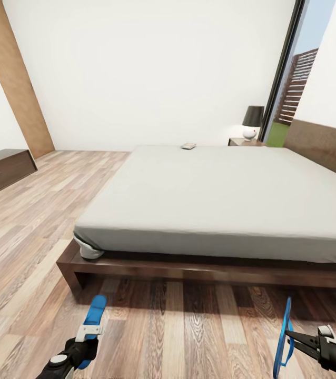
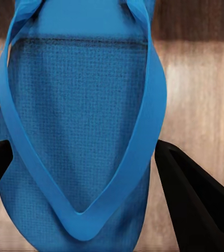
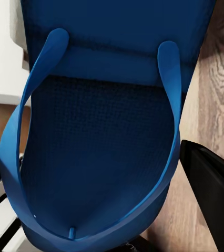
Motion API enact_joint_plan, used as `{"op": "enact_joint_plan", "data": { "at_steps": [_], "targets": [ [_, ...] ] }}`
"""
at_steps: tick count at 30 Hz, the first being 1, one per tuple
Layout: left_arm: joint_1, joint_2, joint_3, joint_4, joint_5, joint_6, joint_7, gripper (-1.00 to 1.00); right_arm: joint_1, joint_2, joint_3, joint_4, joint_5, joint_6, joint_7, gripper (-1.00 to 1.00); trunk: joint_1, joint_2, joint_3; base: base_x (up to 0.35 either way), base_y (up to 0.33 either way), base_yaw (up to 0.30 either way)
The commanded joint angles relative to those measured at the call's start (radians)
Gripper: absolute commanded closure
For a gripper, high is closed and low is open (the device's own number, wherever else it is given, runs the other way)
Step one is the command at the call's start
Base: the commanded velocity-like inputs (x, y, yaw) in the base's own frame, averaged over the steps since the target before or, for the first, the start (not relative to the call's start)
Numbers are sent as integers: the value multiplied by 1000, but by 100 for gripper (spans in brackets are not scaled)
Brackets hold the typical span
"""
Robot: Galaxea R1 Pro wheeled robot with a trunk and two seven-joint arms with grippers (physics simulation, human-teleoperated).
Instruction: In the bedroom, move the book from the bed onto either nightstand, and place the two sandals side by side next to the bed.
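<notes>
at 7 and 5 o'clock before the grey-mattressed wooden bed (image 1: pixel 215 195), left gripper (image 1: pixel 86 345) and right gripper (image 1: pixel 299 342) each pinch a thin, likely light, floppy bright blue flip-flop sandal (image 1: pixel 95 310) (image 1: pixel 283 337), best held by the sole edge.

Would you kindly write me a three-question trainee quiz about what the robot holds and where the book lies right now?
1. True or false: the small thin paperback book lies on the dark-brown nightstand.
2. What does each gripper hold?
3. Which sandal is turned on edge in the head view: A left, B right?

Key:
1. False; it lies on the pale-grey mattress of the bed.
2. The left gripper and right gripper each hold one bright blue flip-flop sandal.
3. B.
</notes>
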Motion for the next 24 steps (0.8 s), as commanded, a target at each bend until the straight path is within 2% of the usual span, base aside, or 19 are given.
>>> {"op": "enact_joint_plan", "data": {
  "at_steps": [1,24],
  "targets": [
    [0,1,-4,-2,3,6,-1,100,0,0,-1,-1,-2,11,2,100,0,-1,-5,0,0,0],
    [0,-5,-7,-3,8,3,3,100,0,0,-1,-6,-1,11,2,100,11,-6,-94,0,0,0]
  ]
}}
